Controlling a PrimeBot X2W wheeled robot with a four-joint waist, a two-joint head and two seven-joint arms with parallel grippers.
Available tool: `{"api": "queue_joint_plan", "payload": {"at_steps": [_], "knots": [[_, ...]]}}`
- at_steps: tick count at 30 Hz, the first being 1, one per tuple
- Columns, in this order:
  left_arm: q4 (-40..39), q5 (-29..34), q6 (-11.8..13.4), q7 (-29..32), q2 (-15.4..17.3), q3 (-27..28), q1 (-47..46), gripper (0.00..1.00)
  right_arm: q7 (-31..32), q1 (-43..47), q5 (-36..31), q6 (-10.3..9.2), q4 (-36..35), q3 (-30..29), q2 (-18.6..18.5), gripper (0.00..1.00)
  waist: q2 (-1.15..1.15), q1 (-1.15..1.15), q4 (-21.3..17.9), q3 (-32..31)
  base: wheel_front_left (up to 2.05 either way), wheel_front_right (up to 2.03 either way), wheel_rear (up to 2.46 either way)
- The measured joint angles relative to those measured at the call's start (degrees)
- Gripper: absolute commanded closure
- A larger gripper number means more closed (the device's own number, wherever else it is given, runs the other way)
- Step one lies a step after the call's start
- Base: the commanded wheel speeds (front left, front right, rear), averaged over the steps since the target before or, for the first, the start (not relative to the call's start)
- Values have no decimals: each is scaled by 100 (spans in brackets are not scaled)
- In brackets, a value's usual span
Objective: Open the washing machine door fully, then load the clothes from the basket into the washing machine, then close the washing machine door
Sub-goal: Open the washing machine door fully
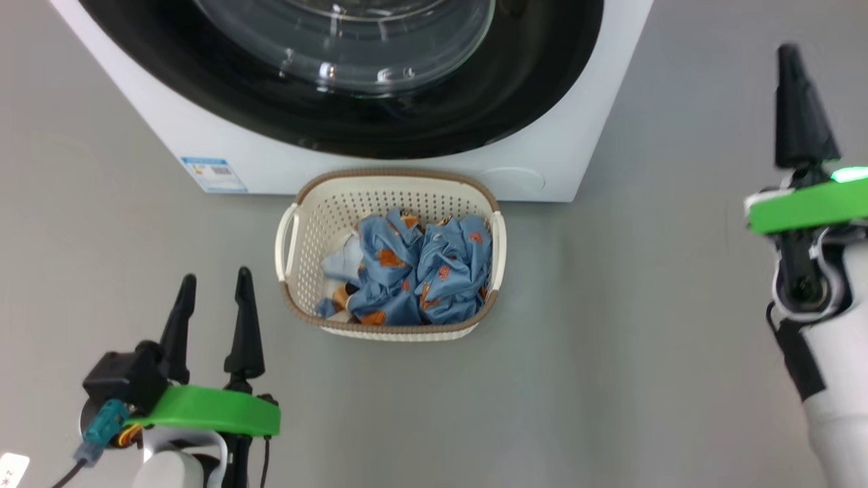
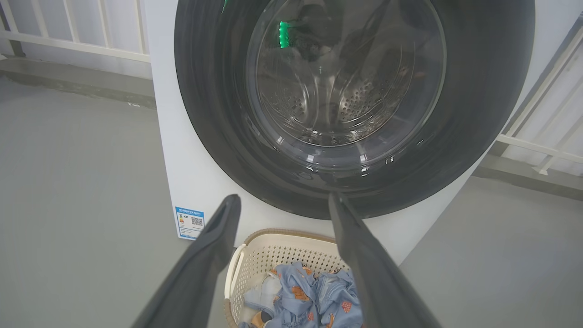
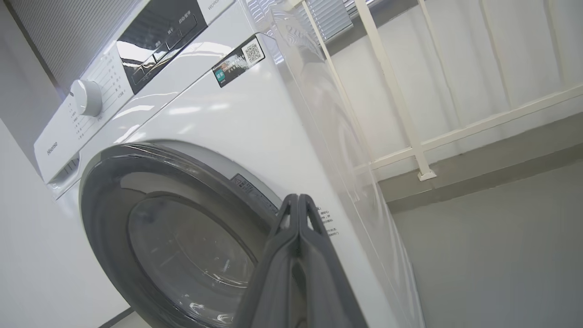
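Standing behind the robot and reading across from the left, the left gripper point(image 1: 216, 274) hangs low over the grey floor point(image 1: 610, 339) at about eight o'clock from the basket, its two dark fingers spread wide with nothing between them. It points toward the machine.

In the middle sits the small cream perforated plastic basket with a brown woven-look rim point(image 1: 393, 175), close in front of the big white boxy washing machine point(image 1: 224, 146). A small blue label sticker point(image 1: 213, 174) shows at the machine's lower left corner. The light-blue clothes printed with orange figures point(image 1: 413, 271) lie heaped inside the basket, none taken out. At twelve o'clock from the basket, the large round glossy black door point(image 1: 542, 81) lies flat against the machine front, shut, with its clear glass bowl window point(image 1: 352, 41) bulging out.

Far right, at about two o'clock from the basket, the right gripper point(image 1: 788, 51) is raised, fingers pressed together on nothing. Seen from its own wrist, the tips aim at the door's right-hand rim.

I'd say this is the very first step, opening the door. The next move calls for getting those closed fingers to the door's edge and hooking or pulling it outward. I can't make out a handle or a latch. The basket stands close below, so the door's swing may need watching.
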Motion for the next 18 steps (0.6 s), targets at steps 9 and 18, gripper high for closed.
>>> {"api": "queue_joint_plan", "payload": {"at_steps": [9,18], "knots": [[-124,-122,-31,0,-1,-66,-167,0,597,-814,1897,0,459,343,-421,100,0,0,147,282,0,0,0],[-223,-204,-74,0,-5,-157,-331,0,1606,-1617,3576,0,1010,343,-700,100,0,0,342,603,0,0,0]]}}
